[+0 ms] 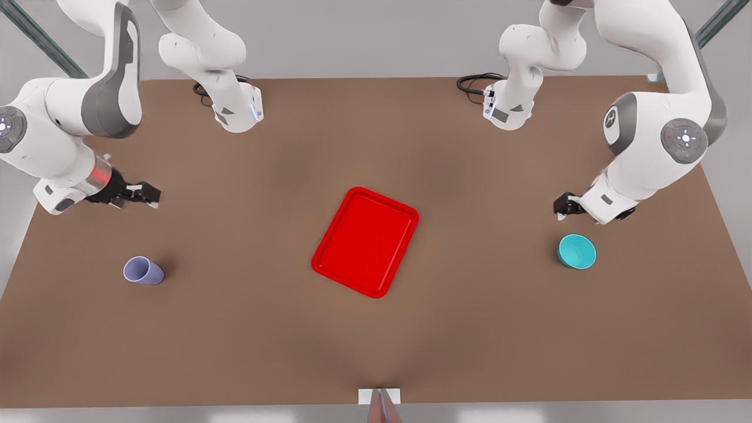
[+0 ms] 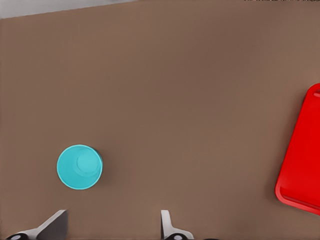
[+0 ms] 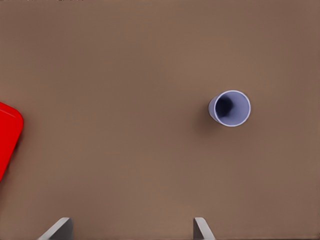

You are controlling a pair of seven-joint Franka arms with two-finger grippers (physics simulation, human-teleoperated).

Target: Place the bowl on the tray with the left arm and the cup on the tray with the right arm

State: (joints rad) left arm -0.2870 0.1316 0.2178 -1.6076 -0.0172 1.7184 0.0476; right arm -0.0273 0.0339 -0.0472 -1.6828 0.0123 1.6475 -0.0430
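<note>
We see the red tray (image 1: 365, 241) in the middle of the brown bench (image 1: 376, 329), with nothing on it. In both wrist views the tray is cut off at the edge. The teal bowl (image 1: 577, 251) sits on the front view's right, near our left gripper (image 1: 563, 207), which hangs open and empty above the bench. The pale cup (image 1: 143, 271) stands on the front view's left, near our right gripper (image 1: 147, 195), also open and empty. We can read no writing anywhere.

Bowl (image 2: 79, 167) on table (image 2: 180, 90) — near open left gripper (image 2: 114, 226).
</note>
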